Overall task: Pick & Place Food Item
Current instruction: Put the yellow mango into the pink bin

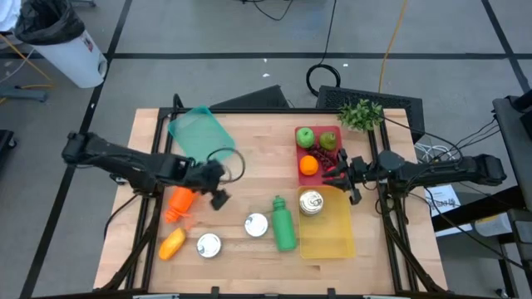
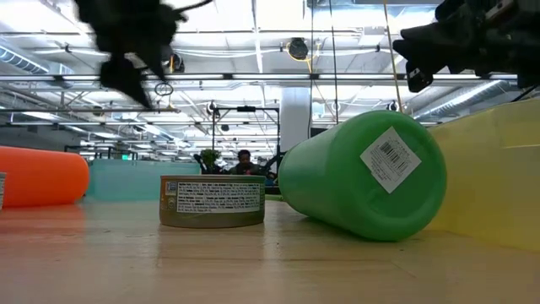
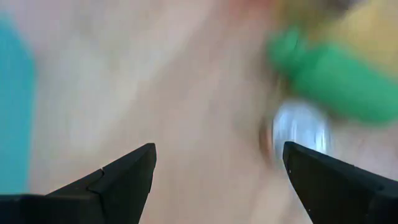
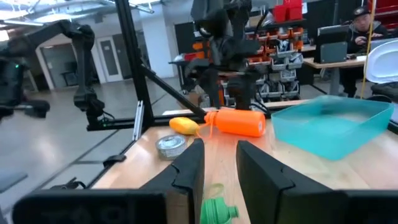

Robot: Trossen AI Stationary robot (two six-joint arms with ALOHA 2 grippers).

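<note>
Two green fruits (image 1: 306, 137) and an orange (image 1: 308, 165) lie on a red tray (image 1: 301, 176) at the far right. A yellow fruit (image 1: 172, 243) lies at the near left beside an orange bottle (image 1: 180, 203). A green bottle (image 1: 283, 224) lies on its side between a can (image 1: 256, 224) and a yellow container (image 1: 328, 237) that holds another can (image 1: 311, 202). My left gripper (image 3: 217, 152) hangs open above bare wood right of the orange bottle. My right gripper (image 4: 219, 146) hovers over the tray's near right edge, its fingers a narrow gap apart with nothing between them.
A teal container (image 1: 199, 129) sits at the far left and a third can (image 1: 208, 244) at the near left. A green plant (image 1: 362, 114) stands at the far right corner. Bare wood lies in the table's middle between the two grippers.
</note>
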